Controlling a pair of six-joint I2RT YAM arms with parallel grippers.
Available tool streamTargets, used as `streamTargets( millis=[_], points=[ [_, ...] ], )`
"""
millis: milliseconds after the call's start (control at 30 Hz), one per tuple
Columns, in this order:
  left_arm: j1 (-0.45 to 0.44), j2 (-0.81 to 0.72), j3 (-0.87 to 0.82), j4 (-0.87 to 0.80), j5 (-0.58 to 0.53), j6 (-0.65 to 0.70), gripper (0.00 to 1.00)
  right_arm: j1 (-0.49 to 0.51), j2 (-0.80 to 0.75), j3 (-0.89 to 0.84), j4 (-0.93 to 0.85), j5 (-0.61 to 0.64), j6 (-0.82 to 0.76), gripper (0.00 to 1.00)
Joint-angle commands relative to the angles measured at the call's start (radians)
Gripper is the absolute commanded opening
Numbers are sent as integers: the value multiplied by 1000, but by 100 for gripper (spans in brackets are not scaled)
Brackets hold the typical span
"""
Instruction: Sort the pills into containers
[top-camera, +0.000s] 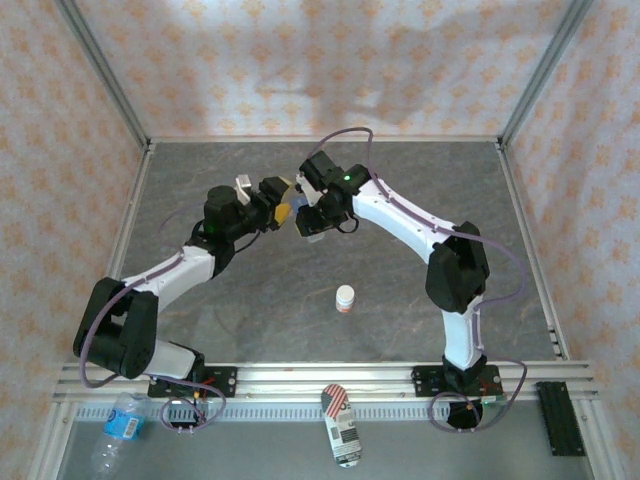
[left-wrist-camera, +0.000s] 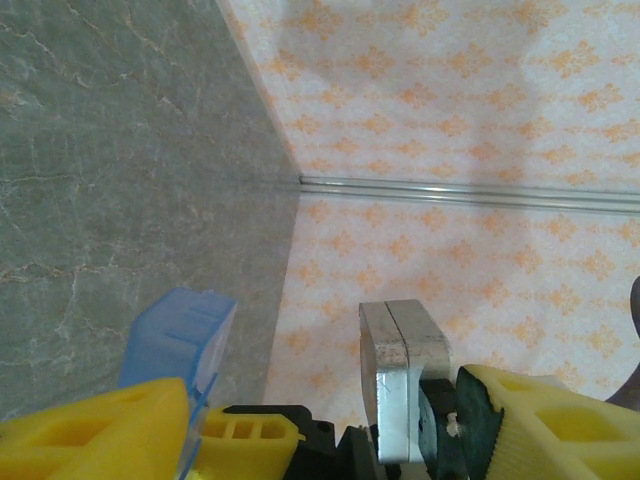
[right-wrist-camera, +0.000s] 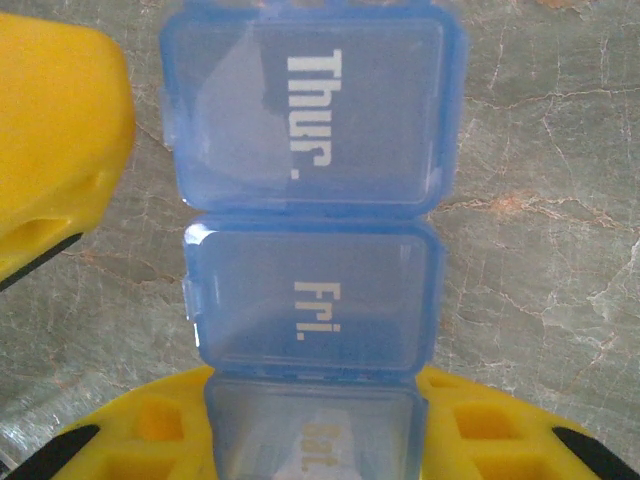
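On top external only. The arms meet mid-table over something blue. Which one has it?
Observer: The right gripper. From its wrist view, its jaws are shut on the pill organiser at the "Sat." end, with "Fri." and "Thur." sticking out.
Operator: Left jaws on it too?
Observer: Not clamped. The left gripper has its jaws open. In the right wrist view, one of its yellow fingers sits beside the "Thur." compartment, with a strip of table showing between them.
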Motion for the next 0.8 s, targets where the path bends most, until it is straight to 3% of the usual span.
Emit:
streamTargets(
  millis=[0, 367, 767],
  points=[
    [-10, 14, 33, 16, -14, 14, 71, 2, -9, 18, 0, -6, 8, 23],
    [-16, -5, 22, -61, -65, 52, 69, 2, -10, 15, 3, -3, 9, 23],
    [-23, 33, 45, -16, -59, 30, 69, 2, -10, 12, 8, -17, 13, 23]
  ],
)
